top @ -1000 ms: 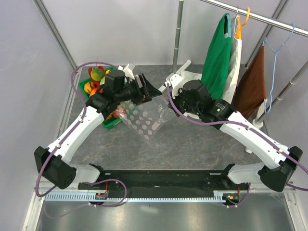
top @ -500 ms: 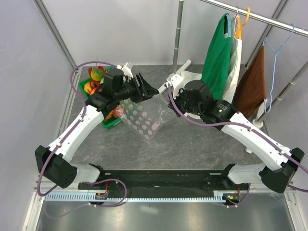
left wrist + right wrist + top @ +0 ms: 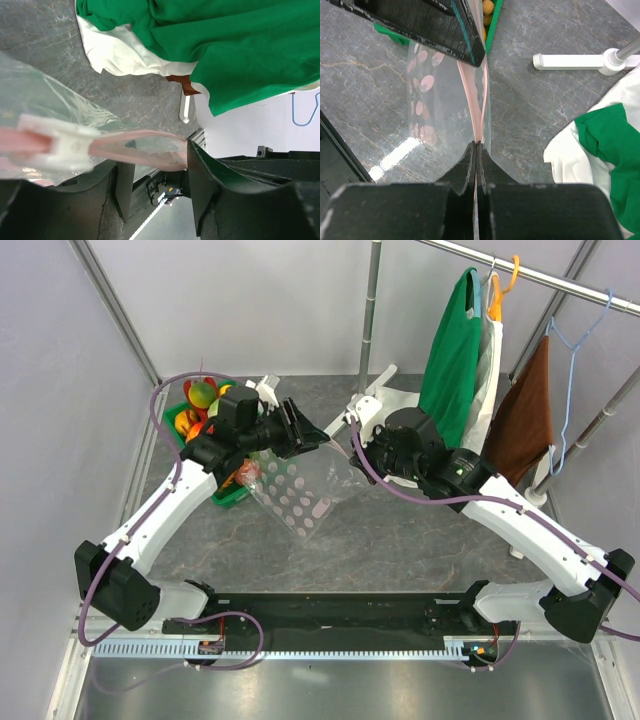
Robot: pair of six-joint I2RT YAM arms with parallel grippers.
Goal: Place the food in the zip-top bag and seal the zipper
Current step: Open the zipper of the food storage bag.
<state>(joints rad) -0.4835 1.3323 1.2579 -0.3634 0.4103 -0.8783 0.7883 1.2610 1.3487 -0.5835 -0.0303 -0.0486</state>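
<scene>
Jaws of the left gripper (image 3: pixel 155 165) have narrowed around the zipper (image 3: pixel 135 145) yet stand apart — the right gripper (image 3: pixel 476 145) pinches its other end, the zip-top bag (image 3: pixel 300 495) hangs between them, and the food (image 3: pixel 203 395) sits unbagged in the tray (image 3: pixel 228 498).

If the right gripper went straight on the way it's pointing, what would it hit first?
Probably the left gripper's fingers. The right gripper, shut on the pink zipper strip, points along it straight at them, though depth is unclear.
</scene>
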